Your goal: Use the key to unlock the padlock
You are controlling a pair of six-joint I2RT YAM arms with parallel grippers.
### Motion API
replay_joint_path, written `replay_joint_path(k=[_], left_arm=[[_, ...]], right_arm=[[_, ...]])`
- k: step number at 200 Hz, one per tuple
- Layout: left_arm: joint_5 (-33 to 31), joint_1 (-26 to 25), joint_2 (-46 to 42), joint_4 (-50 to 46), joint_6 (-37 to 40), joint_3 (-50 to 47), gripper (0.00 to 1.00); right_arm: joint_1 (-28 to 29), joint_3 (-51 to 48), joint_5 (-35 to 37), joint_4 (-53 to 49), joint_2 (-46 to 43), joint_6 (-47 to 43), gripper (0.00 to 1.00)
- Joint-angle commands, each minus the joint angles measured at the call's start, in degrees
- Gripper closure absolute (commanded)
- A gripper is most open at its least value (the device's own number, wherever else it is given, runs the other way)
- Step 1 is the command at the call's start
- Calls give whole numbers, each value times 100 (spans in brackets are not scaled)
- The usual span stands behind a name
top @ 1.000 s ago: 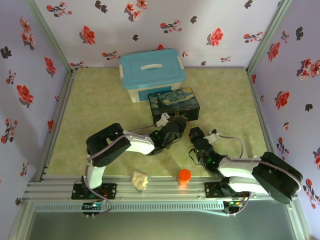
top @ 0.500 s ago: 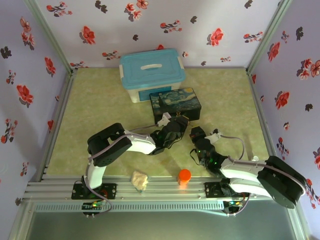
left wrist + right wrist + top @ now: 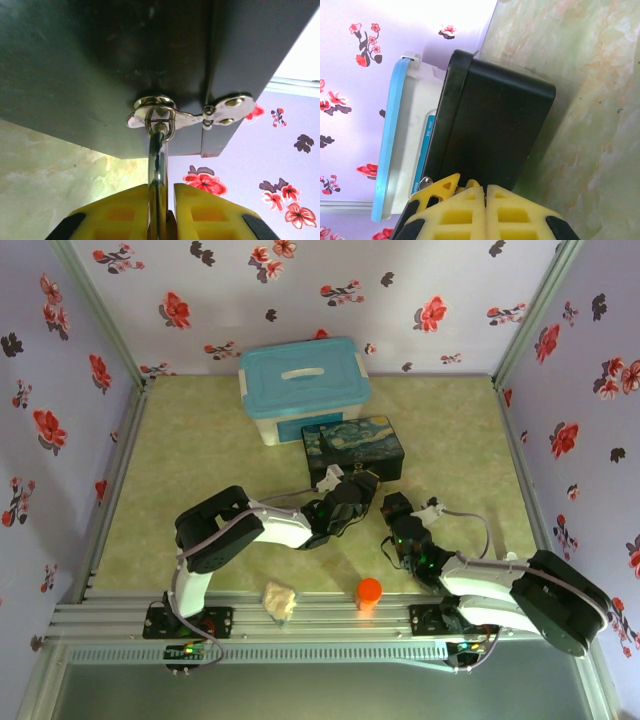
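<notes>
The left end effector (image 3: pixel 161 196) was nearly closed. Its yellow fingers pinched the padlock (image 3: pixel 157 160) by its silver shackle, which ran up through the staple of the hasp (image 3: pixel 200 116) on the near face of the dark tin box (image 3: pixel 100 60). That hold looked meant to steady the lock against swinging on the staple, so a key could be brought to it. The lock's body was mostly hidden between the fingers.

Just to the right, the right end effector (image 3: pixel 485 192) was shut tight, fingers pressed together and pointed at the same face of the tin, close beside the left one. Whether the key lay pinched between them could not be told.

Elsewhere on the table (image 3: pixel 200 450), a crumpled pale wad (image 3: pixel 280 600) lay by the front rail. A blue-lidded tub (image 3: pixel 303 380) stood right behind the tin, and an orange cylinder (image 3: pixel 369 592) stood near the right arm's base. None of these seemed to block the approach. The likelier obstruction was the left fingers crowding the lock's body.
</notes>
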Motion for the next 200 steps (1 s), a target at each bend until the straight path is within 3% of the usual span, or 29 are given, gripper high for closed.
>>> replay_joint_path(k=[1,32,96,130,200], left_arm=[[264,-92,81,598,-113,183,100],[267,-135,75,696,-76,236,100],[353,-186,38,757,-99,212,100],[332,-187,71,788,-38,225,100],[361,-172,182,827,-4,242,100]], right_arm=[[-24,31,-45,-207,-247,-220,100],[-92,-23,-121,-118,-102,-57,100],[-553,-115,-1301,2328,1305,-306,100],[-657,-15,-1925,2859,1927,-374,100],[-469,-58,-1702,2153,1636,-418,100]])
